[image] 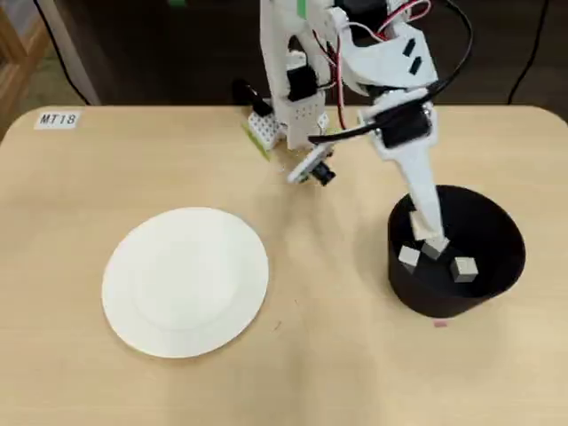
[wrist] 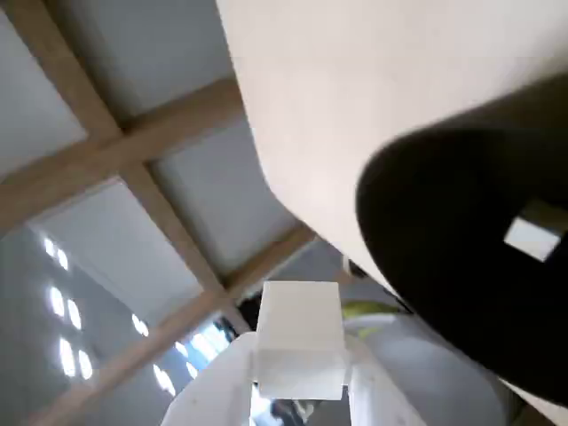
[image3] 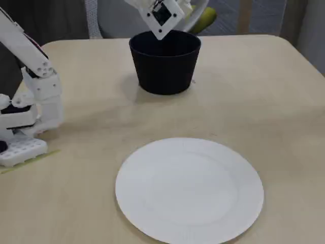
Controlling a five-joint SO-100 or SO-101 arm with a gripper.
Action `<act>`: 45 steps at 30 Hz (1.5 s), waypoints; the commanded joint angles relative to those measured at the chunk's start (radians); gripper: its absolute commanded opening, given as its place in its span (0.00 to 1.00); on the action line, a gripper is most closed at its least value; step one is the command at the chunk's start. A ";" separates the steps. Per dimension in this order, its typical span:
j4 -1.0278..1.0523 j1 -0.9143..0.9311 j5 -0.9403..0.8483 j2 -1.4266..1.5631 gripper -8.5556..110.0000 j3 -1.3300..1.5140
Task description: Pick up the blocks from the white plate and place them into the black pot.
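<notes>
The tool (image: 434,246) reaches over the black pot (image: 497,266), its fingers pinching one pale block (wrist: 299,342) (the wrist view shows it clamped between them). Three more blocks (image: 464,268) lie on the pot's floor. The white plate (image: 185,281) sits well apart on the wooden surface (image: 337,373).
</notes>
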 commanded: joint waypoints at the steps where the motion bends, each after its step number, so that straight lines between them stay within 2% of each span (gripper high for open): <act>1: -0.153 -0.081 0.071 0.043 0.05 0.141; 5: -0.278 -0.097 0.144 0.054 0.05 0.264; 20: -0.304 -0.032 0.152 0.061 0.05 0.333; 21: -0.299 -0.034 0.141 0.061 0.08 0.331; 23: -0.287 -0.052 0.089 0.086 0.33 0.339; 25: -0.276 -0.058 0.077 0.094 0.39 0.341; 30: -0.273 -0.057 0.067 0.097 0.32 0.341; 31: -0.278 -0.054 0.058 0.097 0.27 0.341; 33: -0.284 -0.038 0.040 0.098 0.07 0.333; 34: -0.284 -0.029 0.003 0.100 0.05 0.327; 38: -0.181 0.083 -0.179 0.104 0.05 0.264; 45: 0.190 0.486 -0.433 0.117 0.05 0.061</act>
